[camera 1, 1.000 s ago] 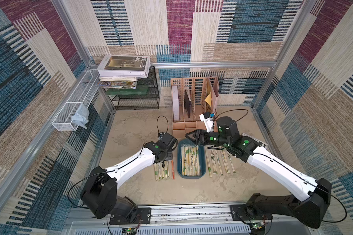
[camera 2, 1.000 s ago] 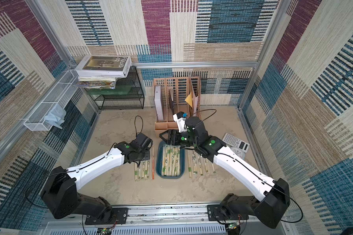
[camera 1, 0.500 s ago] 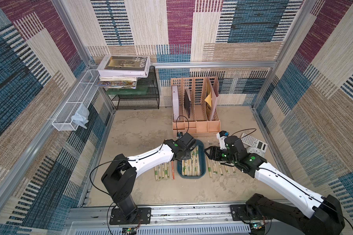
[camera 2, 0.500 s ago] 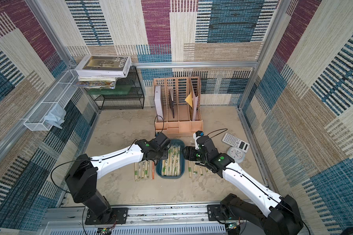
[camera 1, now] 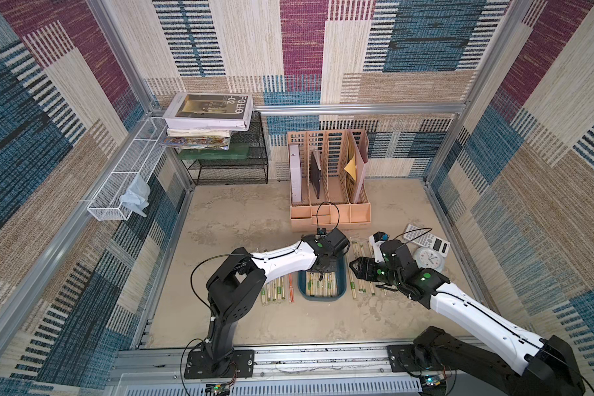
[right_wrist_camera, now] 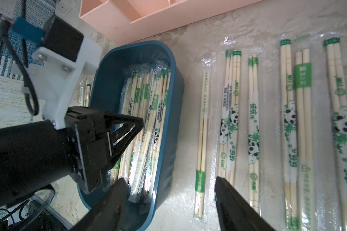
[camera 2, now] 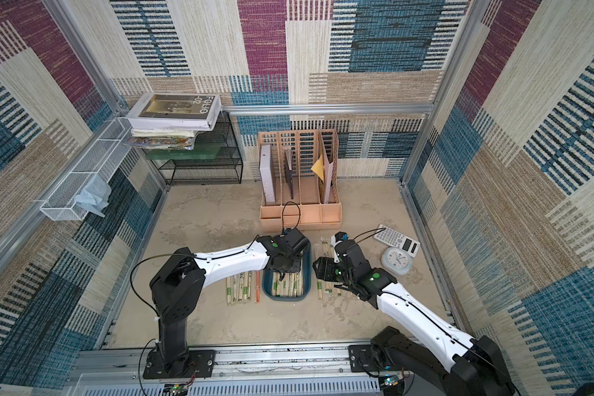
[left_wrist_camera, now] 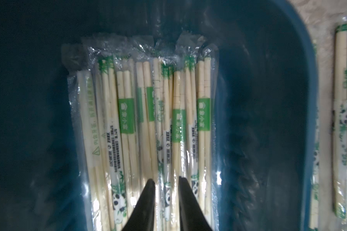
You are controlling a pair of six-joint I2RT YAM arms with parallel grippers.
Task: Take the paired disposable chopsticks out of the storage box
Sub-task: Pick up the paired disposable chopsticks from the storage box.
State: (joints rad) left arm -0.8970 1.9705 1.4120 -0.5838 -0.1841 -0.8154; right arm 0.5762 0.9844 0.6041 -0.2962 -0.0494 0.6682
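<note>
Left tool is down inside the box now. A second ago it hung over the row of pairs beside it, and it has swung across and dropped in. Its black fingers are drawn to a narrow gap with one panda-printed wrapped pair between the tips; whether they have bitten yet, I cannot tell. All round those tips lie the pale bamboo paired disposable chopsticks in clear wrappers with green bands, still a thick layer in the shallow dark teal plastic storage box. Past the box wall, the right tool has backed off from over the box and hovers wide open, holding nothing, above the laid-out pairs on the sandy stone-look bench. By the look of it the next pick is under way, with plenty left to lift out.
</note>
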